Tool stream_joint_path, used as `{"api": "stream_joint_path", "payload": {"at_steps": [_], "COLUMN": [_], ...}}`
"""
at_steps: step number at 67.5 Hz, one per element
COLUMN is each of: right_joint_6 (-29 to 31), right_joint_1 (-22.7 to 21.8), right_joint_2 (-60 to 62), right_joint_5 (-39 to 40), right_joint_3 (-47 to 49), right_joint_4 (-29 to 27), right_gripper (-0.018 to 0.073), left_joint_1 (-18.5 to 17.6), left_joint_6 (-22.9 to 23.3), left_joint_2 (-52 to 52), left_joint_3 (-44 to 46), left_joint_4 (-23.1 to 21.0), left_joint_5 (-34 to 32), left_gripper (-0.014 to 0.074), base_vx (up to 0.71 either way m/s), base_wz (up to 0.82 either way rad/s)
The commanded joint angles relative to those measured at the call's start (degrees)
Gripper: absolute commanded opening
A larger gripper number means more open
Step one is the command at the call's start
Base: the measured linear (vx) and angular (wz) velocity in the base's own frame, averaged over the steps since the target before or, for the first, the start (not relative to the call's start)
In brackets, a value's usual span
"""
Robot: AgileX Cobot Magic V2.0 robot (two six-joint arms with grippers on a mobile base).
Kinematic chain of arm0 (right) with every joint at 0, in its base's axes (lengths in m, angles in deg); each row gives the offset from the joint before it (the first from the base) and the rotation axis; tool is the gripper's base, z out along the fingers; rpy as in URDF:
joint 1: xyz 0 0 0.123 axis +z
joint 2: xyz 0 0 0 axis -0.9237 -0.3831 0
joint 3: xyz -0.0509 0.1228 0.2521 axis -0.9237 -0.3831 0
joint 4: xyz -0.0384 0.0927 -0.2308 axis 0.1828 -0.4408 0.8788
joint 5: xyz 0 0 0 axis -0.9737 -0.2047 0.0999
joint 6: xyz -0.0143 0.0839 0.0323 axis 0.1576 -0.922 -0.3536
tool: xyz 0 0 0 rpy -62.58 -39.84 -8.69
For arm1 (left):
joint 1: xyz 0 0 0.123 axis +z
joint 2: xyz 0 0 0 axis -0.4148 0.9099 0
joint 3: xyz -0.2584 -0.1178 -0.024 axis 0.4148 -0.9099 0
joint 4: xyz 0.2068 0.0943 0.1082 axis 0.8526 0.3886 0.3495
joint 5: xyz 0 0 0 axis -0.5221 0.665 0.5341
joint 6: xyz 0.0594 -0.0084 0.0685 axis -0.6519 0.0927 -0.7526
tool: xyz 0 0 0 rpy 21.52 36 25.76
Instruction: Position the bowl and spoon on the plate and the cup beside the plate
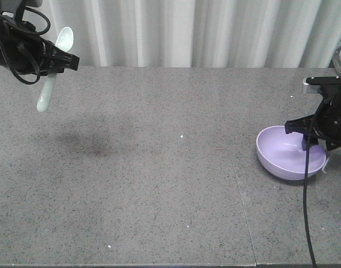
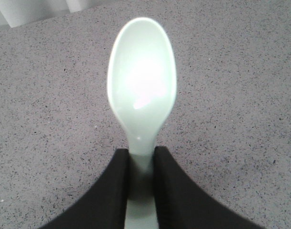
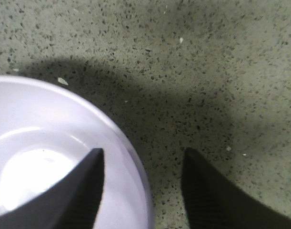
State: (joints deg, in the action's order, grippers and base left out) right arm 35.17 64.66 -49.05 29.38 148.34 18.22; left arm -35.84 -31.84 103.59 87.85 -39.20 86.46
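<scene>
Exterior front-facing view: the left gripper (image 1: 67, 60) hangs high over the far left of the grey speckled table (image 1: 159, 178), its two black fingers (image 2: 112, 191) pinching the spoon (image 1: 54, 67) by the handle just below the scoop. The spoon is clear of the table and slanted, with the scoop up toward the white curtain (image 1: 187, 28) and the handle end hanging down to the left. A soft dark shadow (image 1: 86, 142) lies on the table nearer than the spoon. From the left wrist camera the scoop's hollow side faces the lens, and the handle runs down between the two fingers, which close on it from both sides. At the right edge of the table sits the bowl (image 1: 284, 153), open side up and tipped a little. The right gripper (image 1: 307, 134) reaches down at its right side. Its fingers are spread, one inside the bowl and one outside, with the rim between them and a gap showing beside each.
</scene>
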Motion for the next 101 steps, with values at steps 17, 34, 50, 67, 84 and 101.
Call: {"api": "stream_joint_path", "payload": {"at_steps": [17, 34, 50, 67, 84, 101], "right_joint_6": [3.6, 3.7, 3.6, 3.7, 3.6, 3.6], "right_joint_1": [-0.3, -0.3, -0.3, -0.3, -0.3, -0.3], "right_joint_2": [1.5, 5.3, 15.0, 25.5, 31.3, 33.9], "right_joint_5": [2.3, 3.7, 7.0, 10.5, 10.9, 12.5], "right_joint_3": [1.9, 2.0, 2.0, 2.0, 2.0, 2.0], "right_joint_4": [-0.6, -0.9, -3.6, -6.5, -6.8, -6.1], "right_gripper": [-0.0013, -0.0006, -0.0004, -0.0004, -0.0003, -0.0003], "left_joint_1": [-0.3, -0.3, -0.3, -0.3, -0.3, -0.3], "left_joint_6": [-0.1, -0.1, -0.1, -0.1, -0.1, -0.1], "left_joint_2": [-2.3, -2.3, -2.3, -2.3, -2.3, -2.3], "left_joint_3": [1.4, 1.4, 1.4, 1.4, 1.4, 1.4], "left_joint_4": [-0.9, -0.8, -0.9, -0.9, -0.9, -0.9], "left_joint_5": [-3.1, -2.0, -2.2, -2.3, -2.6, -1.8], "left_gripper": [-0.0006, -0.0006, -0.0006, -0.0006, -0.0006, -0.0006], "base_vx": [0.0, 0.0, 0.0, 0.0, 0.0, 0.0], "base_wz": [0.0, 0.0, 0.0, 0.0, 0.0, 0.0]}}
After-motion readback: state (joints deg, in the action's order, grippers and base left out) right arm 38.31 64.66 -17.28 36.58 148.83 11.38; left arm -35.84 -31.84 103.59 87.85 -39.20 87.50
